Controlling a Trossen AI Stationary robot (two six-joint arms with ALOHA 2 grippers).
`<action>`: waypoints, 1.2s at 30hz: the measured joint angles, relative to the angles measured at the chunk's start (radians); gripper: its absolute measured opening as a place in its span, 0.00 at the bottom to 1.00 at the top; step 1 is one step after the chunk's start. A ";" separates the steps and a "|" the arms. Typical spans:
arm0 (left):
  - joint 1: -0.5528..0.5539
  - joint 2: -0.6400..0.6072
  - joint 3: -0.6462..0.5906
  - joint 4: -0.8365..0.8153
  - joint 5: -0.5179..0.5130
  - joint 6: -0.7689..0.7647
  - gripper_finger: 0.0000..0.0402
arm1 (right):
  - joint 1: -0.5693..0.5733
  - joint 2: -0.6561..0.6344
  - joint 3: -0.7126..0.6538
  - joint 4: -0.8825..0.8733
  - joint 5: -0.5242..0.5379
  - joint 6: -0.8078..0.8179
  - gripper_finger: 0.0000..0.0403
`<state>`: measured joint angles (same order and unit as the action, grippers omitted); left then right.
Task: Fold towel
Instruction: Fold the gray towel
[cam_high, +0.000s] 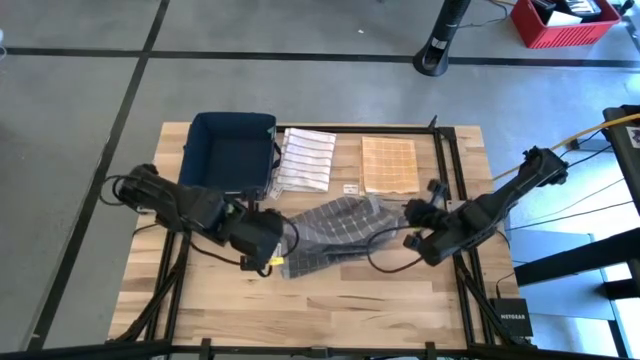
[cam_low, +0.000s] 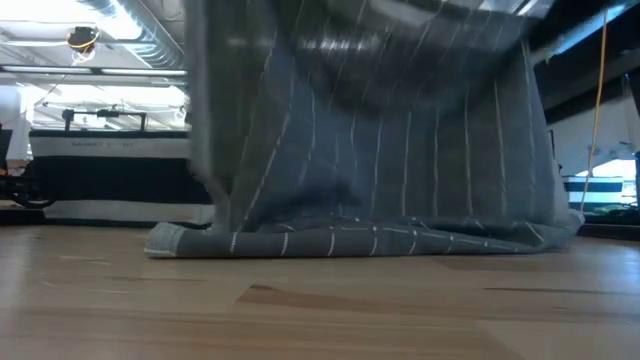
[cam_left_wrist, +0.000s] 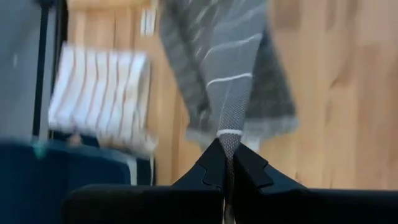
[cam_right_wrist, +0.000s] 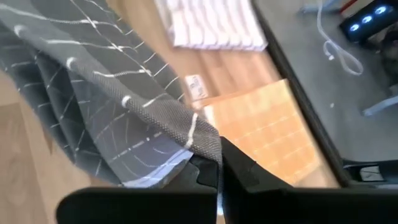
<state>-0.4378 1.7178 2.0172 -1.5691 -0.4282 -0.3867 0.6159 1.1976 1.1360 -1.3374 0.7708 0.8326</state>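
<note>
The fold has barely begun: the grey checked towel (cam_high: 335, 232) hangs slack at table centre, its nine-o'clock end pinched in the left gripper (cam_high: 268, 252), its three-o'clock end in the right gripper (cam_high: 413, 218), no crease yet laid.

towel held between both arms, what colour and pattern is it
Dark grey towel with thin white lines forming a grid; the right wrist view shows it best.

Navy bin (cam_high: 232, 150), striped white cloth (cam_high: 306, 159), orange cloth (cam_high: 389, 165).
</note>
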 joint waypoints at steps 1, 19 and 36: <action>-0.002 -0.017 -0.060 0.007 0.000 -0.034 0.00 | 0.000 0.000 -0.032 0.036 -0.006 0.001 0.00; -0.035 -0.091 -0.899 0.745 0.174 -0.217 0.00 | -0.001 0.005 -0.463 0.677 -0.074 0.034 0.00; 0.161 -0.095 -0.943 0.604 0.313 -0.268 0.38 | -0.001 0.009 -0.508 0.747 -0.075 0.050 0.00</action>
<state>-0.2765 1.6226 1.0744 -0.9651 -0.1148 -0.6546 0.6147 1.2070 0.6281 -0.5903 0.6960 0.8826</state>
